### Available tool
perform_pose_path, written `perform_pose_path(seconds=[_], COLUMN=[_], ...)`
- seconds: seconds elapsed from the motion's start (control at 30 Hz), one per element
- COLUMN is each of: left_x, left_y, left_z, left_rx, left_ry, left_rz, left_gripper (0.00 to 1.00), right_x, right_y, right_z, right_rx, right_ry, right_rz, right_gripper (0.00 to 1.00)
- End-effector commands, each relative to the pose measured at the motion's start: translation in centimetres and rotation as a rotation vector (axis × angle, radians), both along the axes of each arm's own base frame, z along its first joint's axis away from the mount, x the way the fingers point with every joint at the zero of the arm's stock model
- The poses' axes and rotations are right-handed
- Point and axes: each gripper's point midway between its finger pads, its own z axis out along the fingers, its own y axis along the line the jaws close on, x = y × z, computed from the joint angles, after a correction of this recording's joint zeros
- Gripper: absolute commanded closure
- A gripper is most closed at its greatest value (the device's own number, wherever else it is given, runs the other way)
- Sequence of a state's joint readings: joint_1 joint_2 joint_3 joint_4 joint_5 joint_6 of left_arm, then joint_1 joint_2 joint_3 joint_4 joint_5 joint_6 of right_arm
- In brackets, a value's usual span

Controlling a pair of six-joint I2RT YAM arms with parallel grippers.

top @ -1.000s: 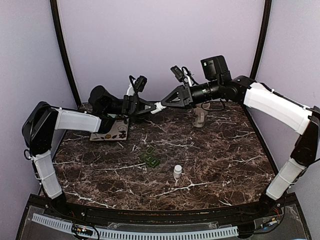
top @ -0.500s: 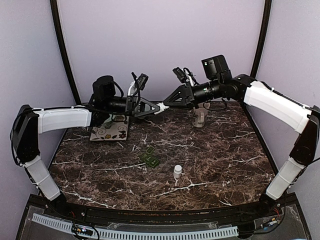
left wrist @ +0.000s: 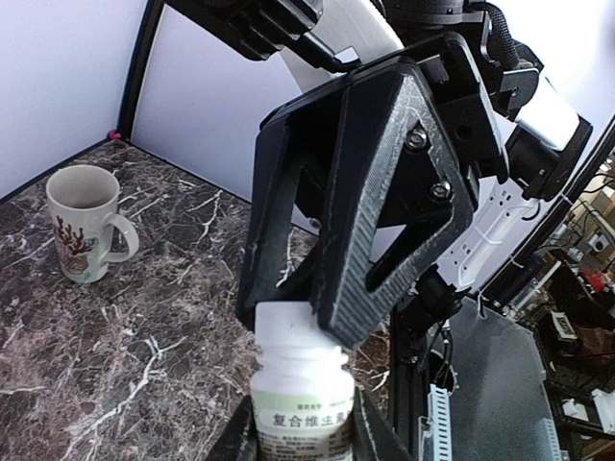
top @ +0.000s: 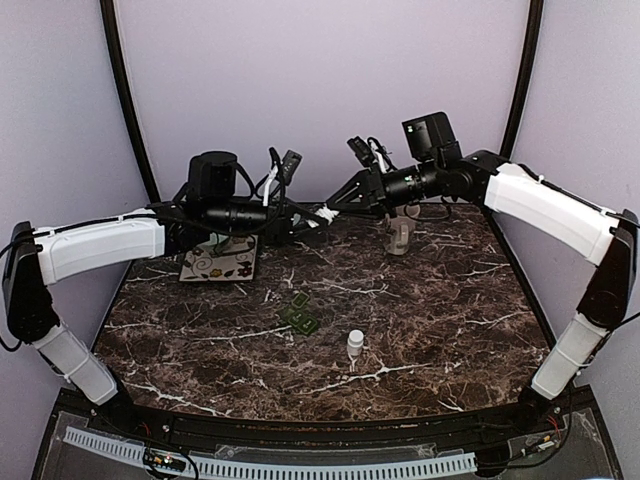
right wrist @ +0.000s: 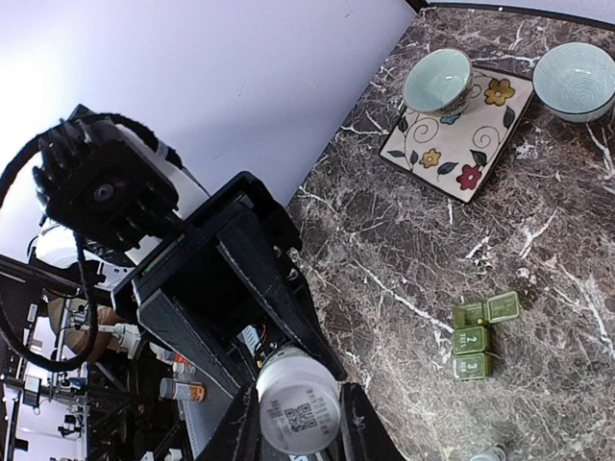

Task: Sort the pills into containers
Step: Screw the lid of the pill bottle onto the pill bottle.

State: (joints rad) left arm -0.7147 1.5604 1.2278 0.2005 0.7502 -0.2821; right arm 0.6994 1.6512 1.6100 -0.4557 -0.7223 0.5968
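Containers (top: 302,312), a short row of little dark green lidded boxes, sat on the desk (top: 440,300) a little left of its middle. The row's long axis ran roughly from the far side toward the near edge, and the right wrist view showed only one lid standing open.

High above the back of the desk, both arms met around a white pill bottle (left wrist: 300,375). The left end effector (left wrist: 303,434) was closed on the bottle's labelled body, and the right end effector (right wrist: 300,424) was closed over its top end. Whether a cap was on or loose could not be told.

From that shared grip the containers lay below and toward the near edge, well apart from the bottle and almost straight under the meeting point. They sat slightly to the left arm's side, so that arm looked a touch nearer. Any pour would probably call for bringing the bottle down and nearer, over the open box.
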Motion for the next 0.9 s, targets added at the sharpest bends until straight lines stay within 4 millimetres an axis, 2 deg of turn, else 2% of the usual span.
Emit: perform_pose_path(seconds=[0.0, 0.23, 0.87], left_x=[-4.6, -3.8, -3.3], left_y=[-1.7, -1.4, -3.6], left_z=[7.3, 7.9, 6.9], left_rx=[-0.140, -0.115, 0.080], left_ry=[-0.296, -0.388, -0.722], left_rz=[-0.060, 0.060, 0.350], left_gripper=[1.00, 1.00, 1.00], right_x=[-0.6, -0.6, 0.9], right_y=[3.0, 2.8, 3.3], right_z=[-3.4, -4.3, -5.3], right_rx=[-0.011, -0.033, -0.067], right_ry=[0.017, 0.030, 0.076], right_rz=[0.048, 0.037, -0.025], right_gripper=[1.00, 1.00, 1.00])
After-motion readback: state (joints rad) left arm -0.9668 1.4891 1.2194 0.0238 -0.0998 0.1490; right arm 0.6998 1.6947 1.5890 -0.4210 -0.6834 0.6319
